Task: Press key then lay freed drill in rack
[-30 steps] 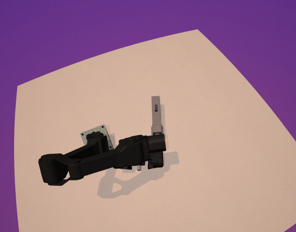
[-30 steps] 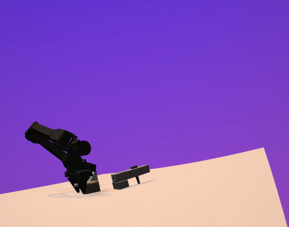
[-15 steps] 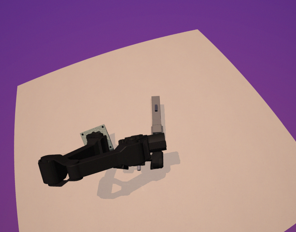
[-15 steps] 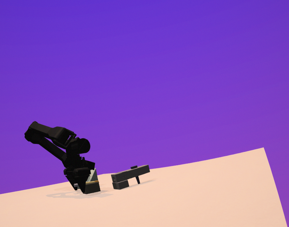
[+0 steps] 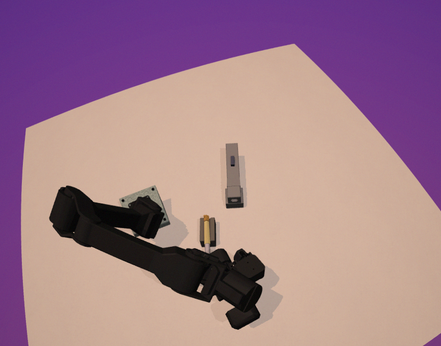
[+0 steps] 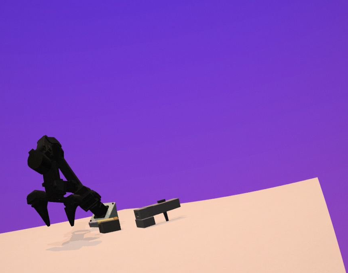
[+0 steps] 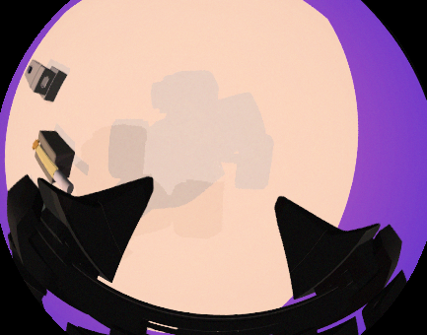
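The drill (image 5: 206, 231) (image 6: 106, 219) (image 7: 46, 163), yellow with an orange end and a grey end, lies lengthwise in the rack (image 5: 212, 232) (image 6: 110, 227) (image 7: 60, 150), between its two dark bars. Its grey end sticks out past the bars. The grey housing (image 5: 232, 176) (image 6: 157, 209) (image 7: 38, 79) stands apart, its socket end showing no drill. The dark key (image 5: 232, 161) (image 6: 161, 201) (image 7: 30, 70) has its head just above the housing's top; a dark tapered piece shows below the housing. My gripper (image 6: 60, 225) (image 7: 216, 194) is open and empty, above the table beside the rack, not touching the drill.
The arm's grey base plate (image 5: 153, 193) (image 6: 112, 209) is left of the rack in the top view. The arm reaches over the table (image 5: 306, 167) (image 6: 241, 229) (image 7: 266, 59), hiding the fingertips in that view.
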Available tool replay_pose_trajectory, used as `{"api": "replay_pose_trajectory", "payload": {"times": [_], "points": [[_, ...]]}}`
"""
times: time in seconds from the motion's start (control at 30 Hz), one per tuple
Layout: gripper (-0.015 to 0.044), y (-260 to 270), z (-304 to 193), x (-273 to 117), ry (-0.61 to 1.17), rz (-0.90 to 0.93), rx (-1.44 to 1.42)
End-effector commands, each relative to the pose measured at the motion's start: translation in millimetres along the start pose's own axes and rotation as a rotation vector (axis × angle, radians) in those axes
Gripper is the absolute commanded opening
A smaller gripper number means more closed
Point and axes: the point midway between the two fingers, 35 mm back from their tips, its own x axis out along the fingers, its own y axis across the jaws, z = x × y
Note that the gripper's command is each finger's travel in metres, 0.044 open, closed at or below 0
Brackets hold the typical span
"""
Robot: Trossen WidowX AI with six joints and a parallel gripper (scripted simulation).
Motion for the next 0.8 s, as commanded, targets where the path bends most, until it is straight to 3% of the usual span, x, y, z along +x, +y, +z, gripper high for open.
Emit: {"api": "replay_pose_trajectory", "payload": {"times": [0.0,0.4,0.77], "points": [[0.0440,-68.2,-10.9,-31.3,-0.104,-0.178,0.333],[0.0440,-188.7,-43.0,-151.3,-0.392,-0.606,0.783],[0.0440,-233.5,-21.1,-298.0,-0.644,-0.945,0.768]]}}
